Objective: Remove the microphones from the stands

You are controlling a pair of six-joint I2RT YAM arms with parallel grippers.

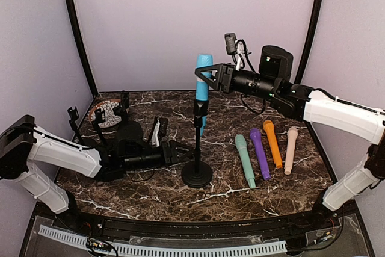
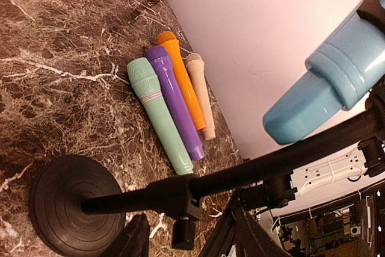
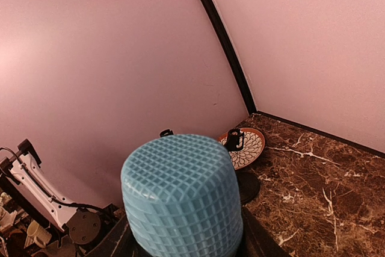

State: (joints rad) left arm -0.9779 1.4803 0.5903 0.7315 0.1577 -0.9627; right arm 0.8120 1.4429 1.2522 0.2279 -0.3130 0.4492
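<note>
You will find the blue microphone [image 1: 202,93] upright in the black stand [image 1: 197,148] — glossy plastic, its head moulded in a fine grid; the right gripper [image 1: 206,75] is clamped on its upper part; the left gripper [image 1: 183,150] sits low, fingers parted just short of the pole; the ribbed round base rests on the marble-patterned table [image 1: 228,197].

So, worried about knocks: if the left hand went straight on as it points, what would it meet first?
The black stand pole, just above its round base; it crosses right in front of the left hand, though depth is unclear.
</note>
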